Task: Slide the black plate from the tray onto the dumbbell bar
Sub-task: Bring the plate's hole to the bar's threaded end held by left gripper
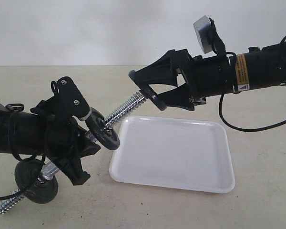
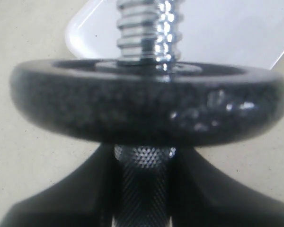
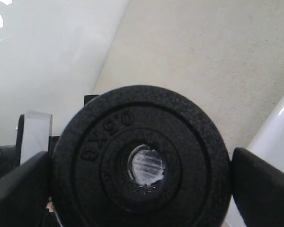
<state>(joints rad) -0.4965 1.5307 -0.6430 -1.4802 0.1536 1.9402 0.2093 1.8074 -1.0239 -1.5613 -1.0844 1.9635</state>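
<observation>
My left gripper [image 1: 76,155] is shut on the knurled middle of the dumbbell bar [image 2: 142,182], which slants up towards the right. One black disc [image 1: 105,131] sits on the bar just past the fingers, filling the left wrist view, and another [image 1: 35,181] sits at the low end. My right gripper [image 1: 144,88] is shut on the rim of the black plate [image 3: 139,165], held in the air above the tray's far edge. The bar's threaded end [image 1: 128,107] meets the plate's hole, where its chrome tip [image 3: 146,164] shows. The white tray [image 1: 171,152] lies below.
The beige tabletop [image 1: 257,191] spreads around the tray. A black cable [image 1: 248,126] droops from the right arm above the tray's far right corner. A pale wall stands behind the table.
</observation>
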